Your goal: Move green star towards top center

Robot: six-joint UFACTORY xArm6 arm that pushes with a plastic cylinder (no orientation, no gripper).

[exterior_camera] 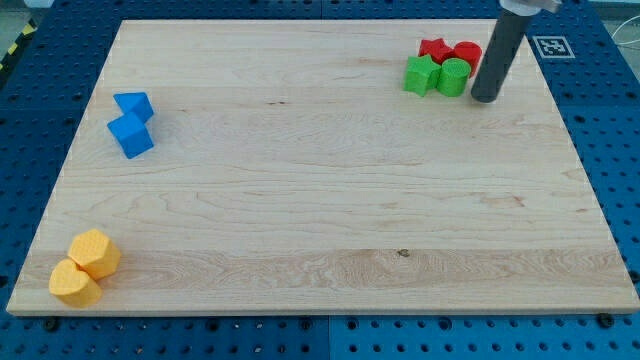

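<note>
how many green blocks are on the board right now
2, both near the view's top right: the green star and, touching its right side, a green cylinder, with my tip just right of it.

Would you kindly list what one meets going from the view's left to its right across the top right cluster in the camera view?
green star → red star → green cylinder → red cylinder → my tip, just right of the green cylinder.
</note>
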